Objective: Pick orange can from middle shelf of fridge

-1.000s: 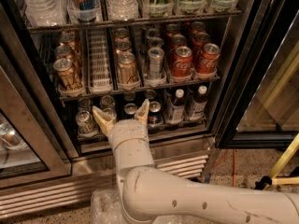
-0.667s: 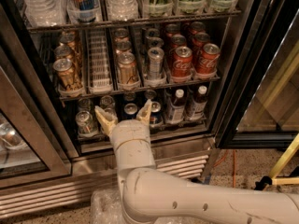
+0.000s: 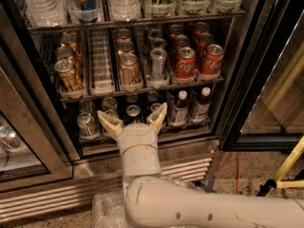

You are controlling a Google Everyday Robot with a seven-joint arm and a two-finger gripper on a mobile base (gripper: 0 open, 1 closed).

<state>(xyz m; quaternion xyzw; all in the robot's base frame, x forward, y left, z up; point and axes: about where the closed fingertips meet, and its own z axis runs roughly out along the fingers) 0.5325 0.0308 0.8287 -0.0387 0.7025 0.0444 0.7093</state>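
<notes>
The gripper (image 3: pixel 132 113) was low in front of the fridge (image 3: pixel 237 94), fingers spread wide, holding nothing. The orange can (image 3: pixel 129 69) stood upright at front of its lane on the middle shelf (image 3: pixel 101 68), directly above; prob. the wide opening was prep. to go around it.

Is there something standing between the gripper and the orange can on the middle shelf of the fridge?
Nothing visible does. The gripper, open, is in front of the bottom shelf, and the orange can stands at the front of its lane on the middle shelf right above it.
</notes>
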